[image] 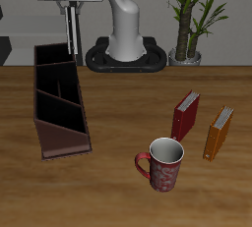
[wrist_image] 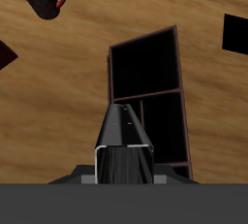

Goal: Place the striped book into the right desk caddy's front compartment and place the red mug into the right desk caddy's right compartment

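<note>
Above the right desk caddy (image: 59, 98), the gripper (image: 71, 32) is gripping the striped book (wrist_image: 126, 141) upright between closed fingers. The front compartment is lying directly below; the red mug (image: 162, 164) is waiting toward five o'clock, well apart.

— Held over the back end of the right desk caddy (image: 58, 100)?
— The striped book (image: 70, 28), hanging upright from the gripper (image: 70, 13), fingers clamped on its top edge.
— And nearer the front edge?
— The red mug (image: 163, 165), upright, handle toward the caddy. Behind it a red book (image: 185, 116) and an orange book (image: 219, 133), both standing, slightly apart.
— Farther back?
— A potted plant (image: 195, 15) beside the robot's base (image: 127, 49).
</note>
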Controlling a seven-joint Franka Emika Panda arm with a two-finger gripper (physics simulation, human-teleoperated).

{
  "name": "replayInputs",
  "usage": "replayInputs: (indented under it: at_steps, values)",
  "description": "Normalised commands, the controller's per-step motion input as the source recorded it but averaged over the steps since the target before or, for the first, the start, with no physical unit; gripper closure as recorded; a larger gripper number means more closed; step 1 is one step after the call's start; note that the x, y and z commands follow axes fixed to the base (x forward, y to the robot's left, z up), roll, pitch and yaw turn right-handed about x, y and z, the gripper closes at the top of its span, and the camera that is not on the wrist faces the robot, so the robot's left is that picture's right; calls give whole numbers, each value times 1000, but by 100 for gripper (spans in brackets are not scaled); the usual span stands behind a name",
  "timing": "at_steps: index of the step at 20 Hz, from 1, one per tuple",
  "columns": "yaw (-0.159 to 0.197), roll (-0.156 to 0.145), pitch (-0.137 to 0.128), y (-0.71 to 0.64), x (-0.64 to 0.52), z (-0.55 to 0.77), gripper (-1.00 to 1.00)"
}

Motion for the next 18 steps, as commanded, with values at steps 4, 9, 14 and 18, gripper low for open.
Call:
replayInputs:
  at_steps: [4, 9, 14, 18]
  values:
    - [8, -6, 38, -175, 156, 20, 100]
    - [5, -13, 17, -148, 138, 15, 100]
    - [28, 7, 22, 18, 69, -92, 100]
    - [32, -26, 22, -62, 151, -45, 100]
